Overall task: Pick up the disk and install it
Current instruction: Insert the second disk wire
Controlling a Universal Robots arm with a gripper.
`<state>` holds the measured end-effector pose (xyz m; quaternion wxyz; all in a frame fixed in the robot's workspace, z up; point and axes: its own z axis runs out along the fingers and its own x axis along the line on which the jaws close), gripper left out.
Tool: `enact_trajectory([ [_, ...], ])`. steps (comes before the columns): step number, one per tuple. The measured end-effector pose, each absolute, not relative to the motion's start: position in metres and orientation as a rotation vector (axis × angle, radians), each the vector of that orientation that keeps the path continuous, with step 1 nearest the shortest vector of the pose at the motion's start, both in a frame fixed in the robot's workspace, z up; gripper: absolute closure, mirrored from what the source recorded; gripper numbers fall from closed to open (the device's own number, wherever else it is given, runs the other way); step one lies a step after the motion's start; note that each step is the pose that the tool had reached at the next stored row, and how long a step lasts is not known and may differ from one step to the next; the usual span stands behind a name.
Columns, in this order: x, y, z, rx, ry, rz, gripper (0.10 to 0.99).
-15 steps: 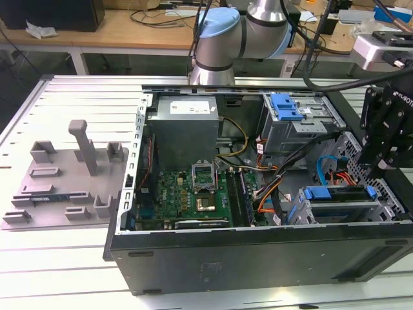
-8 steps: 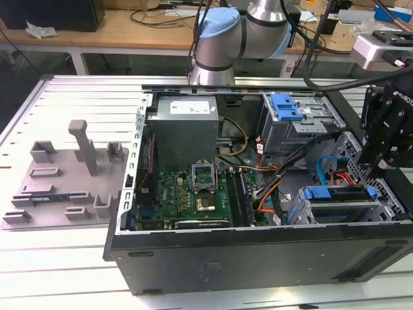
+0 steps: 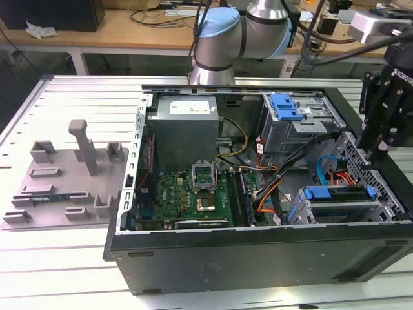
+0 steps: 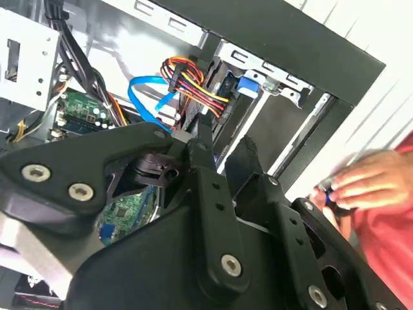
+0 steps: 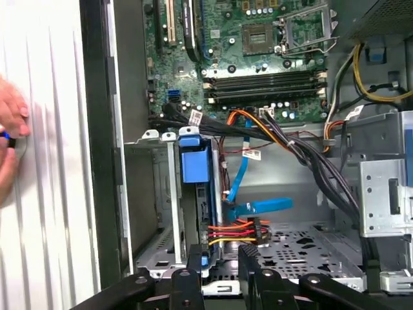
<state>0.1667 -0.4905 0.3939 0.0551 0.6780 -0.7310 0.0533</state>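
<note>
In the exterior view, an open black desktop computer case (image 3: 258, 258) lies on its side on a slatted white metal table (image 3: 64, 271), showing a green motherboard (image 3: 187, 194), a grey box-shaped power supply (image 3: 184, 126) and a silver metal drive cage with a blue plastic latch (image 3: 293, 116). The black two-finger gripper (image 3: 376, 150) on the grey and light-blue robot arm (image 3: 226, 39) hangs over the case's end at the exterior view's right, above the perforated metal wall; its jaws stand a little apart with nothing between them. The disk (image 3: 339, 195), a flat drive framed by a blue plastic carrier bracket, sits in the silver drive bay near the case's front wall, just below the gripper and apart from it. A grey plastic fixture tray with upright posts (image 3: 71, 174) rests on the table at the exterior view's left. In the second wrist view, the gripper's black fingers (image 4: 210, 187) are slightly parted and empty above a bundle of red, yellow and orange wires (image 4: 193, 81) and a blue flat cable (image 4: 145, 97); a person's hand (image 4: 361, 184) is beside the case. In the first wrist view, the disk's blue bracket (image 5: 195, 165) stands in the bay, with the fingertips (image 5: 187, 258) close to it, not touching.
</note>
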Motion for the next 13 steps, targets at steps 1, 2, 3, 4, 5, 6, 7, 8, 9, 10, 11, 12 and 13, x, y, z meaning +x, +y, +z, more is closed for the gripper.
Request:
enact_trajectory([
  [1,0.167,-0.487,0.394,2.049,-2.209,0.181,0.725],
  [2,0.167,-0.484,0.394,2.040,-2.199,0.196,0.725],
  [3,0.165,-0.476,0.393,2.020,-2.178,0.232,0.725],
  [4,0.163,-0.473,0.392,2.014,-2.172,0.244,0.725],
  [5,0.159,-0.471,0.391,2.008,-2.166,0.255,0.725],
  [6,0.156,-0.470,0.390,2.005,-2.162,0.261,0.725],
  [7,0.153,-0.470,0.388,2.001,-2.158,0.267,0.725],
  [8,0.150,-0.470,0.386,1.998,-2.154,0.272,0.725],
  [9,0.148,-0.470,0.384,1.996,-2.153,0.275,0.725],
  [10,0.147,-0.470,0.381,1.996,-2.152,0.277,0.725],
  [11,0.146,-0.470,0.380,1.995,-2.152,0.277,0.741],
  [12,0.146,-0.470,0.378,1.995,-2.151,0.278,0.741],
  [13,0.146,-0.470,0.377,1.995,-2.151,0.278,0.808],
])
